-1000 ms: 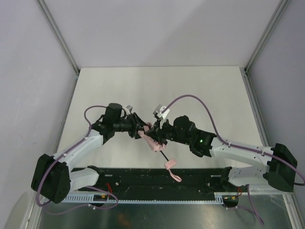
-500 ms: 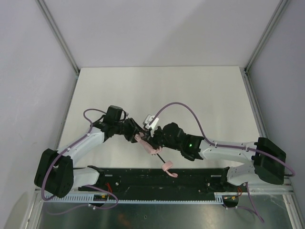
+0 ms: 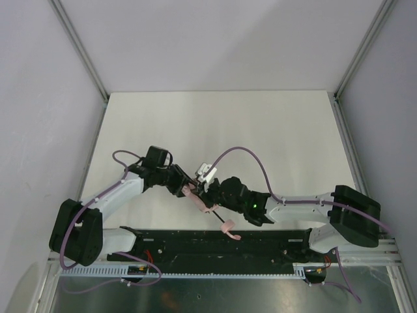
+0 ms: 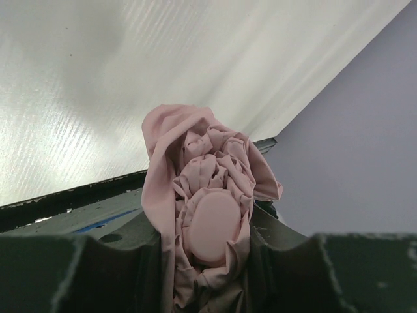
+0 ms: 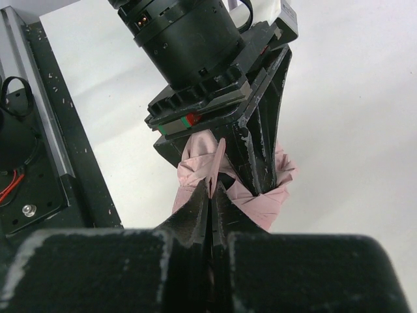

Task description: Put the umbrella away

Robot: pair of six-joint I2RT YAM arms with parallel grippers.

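The umbrella (image 3: 197, 199) is a bunched pale pink bundle held above the white table between both arms. Its thin black shaft (image 3: 219, 214) runs toward me to the small pink handle (image 3: 229, 227) and wrist loop over the black rail. My left gripper (image 3: 184, 187) is shut on the bundle. In the left wrist view the crumpled fabric (image 4: 208, 163) and a smooth pink oval cap (image 4: 210, 225) fill the gap between the jaws of that gripper (image 4: 208, 244). My right gripper (image 5: 212, 189) is shut on a thin pink flap of the umbrella (image 5: 264, 202), close to the left gripper's fingers (image 5: 257, 153).
A black rail (image 3: 273, 240) with wiring runs along the near edge, just under the handle. The white table (image 3: 260, 130) stretches away behind the arms, bounded by grey walls and metal corner posts (image 3: 78, 49). The right arm's purple cable (image 3: 244, 151) arches over the middle.
Both grippers and the umbrella have shifted left and toward the near edge. The right arm has swung leftward. Both grips look the same.
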